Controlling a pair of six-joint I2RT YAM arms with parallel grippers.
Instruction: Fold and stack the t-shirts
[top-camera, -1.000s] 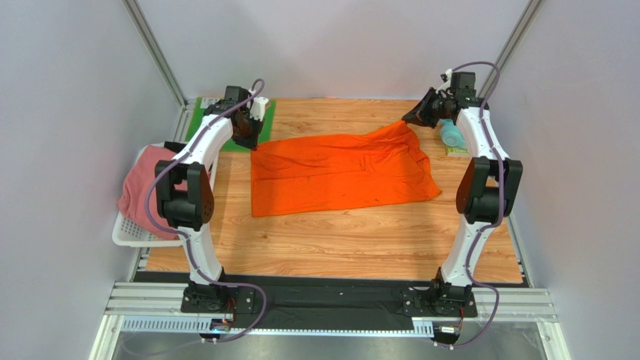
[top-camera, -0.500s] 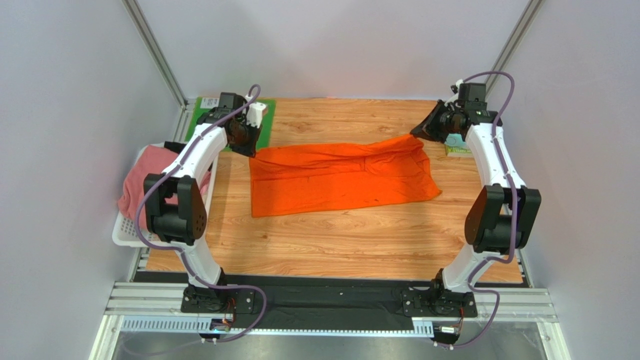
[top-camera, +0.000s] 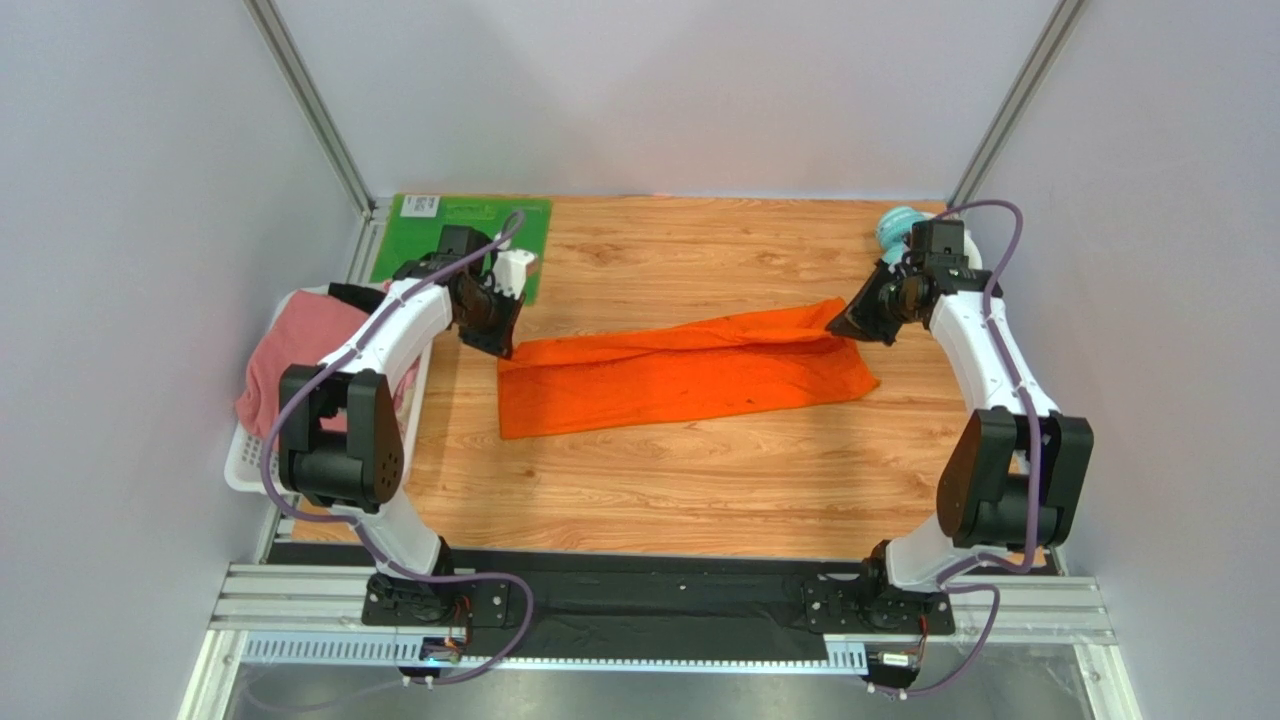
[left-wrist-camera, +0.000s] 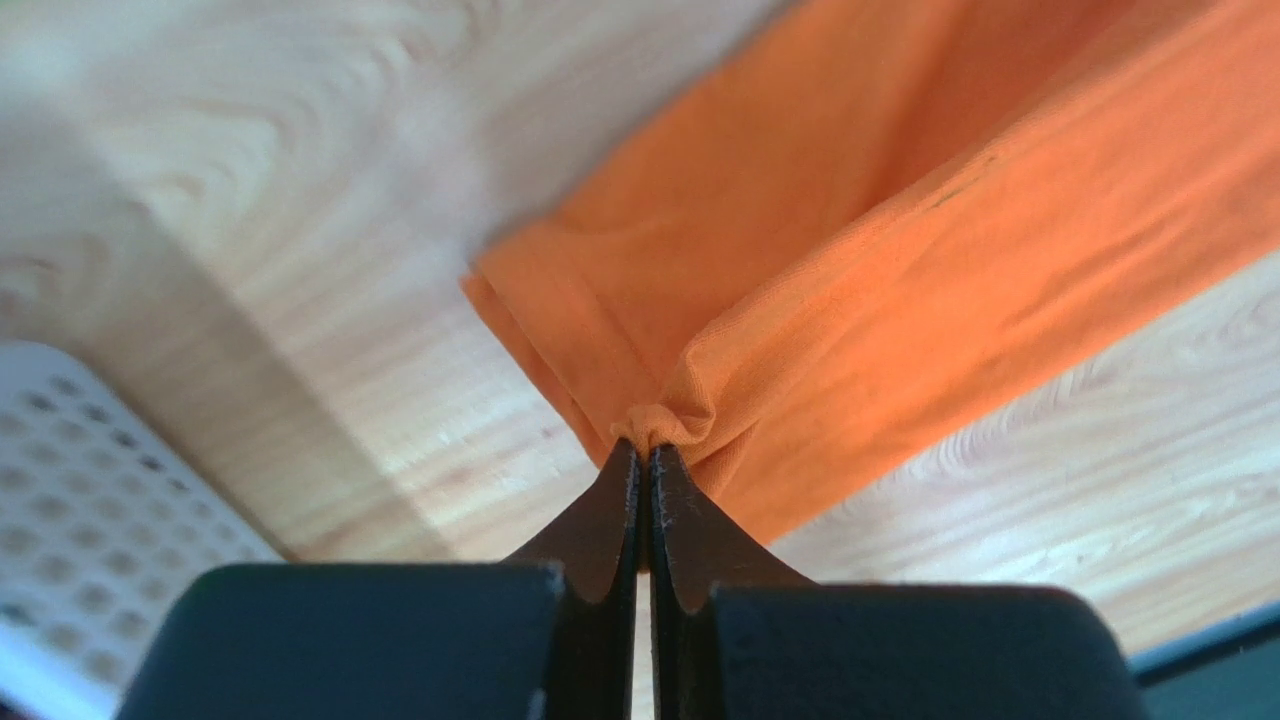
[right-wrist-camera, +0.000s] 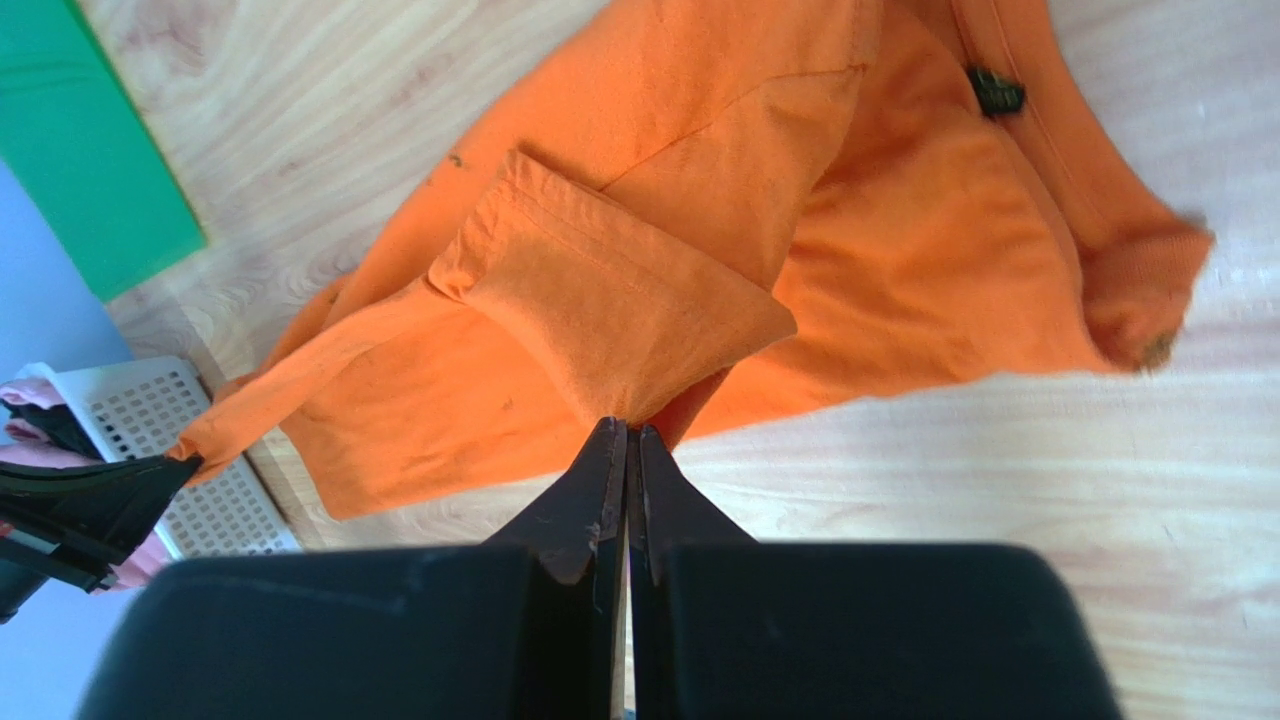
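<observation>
Stretching sideways, orange t-shirt (top-camera: 676, 375), left pincer (top-camera: 507, 350) grasping one end, right pincer (top-camera: 839, 323) grasping the other.

Left arm (top-camera: 394, 323): white link shells are alternating with bulky black joint housings.
Right arm (top-camera: 984, 338): is showing the same white-and-black build, with a large black elbow block.
Cables (top-camera: 992, 206): purple-grey leads are looping outside each arm, from base to wrist.
Bases (top-camera: 436, 597): black mounts are sitting on a silver slotted rail (top-camera: 661, 600).
Left gripper (left-wrist-camera: 646, 458): a matte black body is filling the bottom of the wrist view, and its fingers (left-wrist-camera: 609, 518) are tapering to thin tips.
Right gripper (right-wrist-camera: 624, 438): is showing matching black wedge-shaped fingers (right-wrist-camera: 579, 503).
White block (top-camera: 516, 270): is riding on the left wrist.
</observation>
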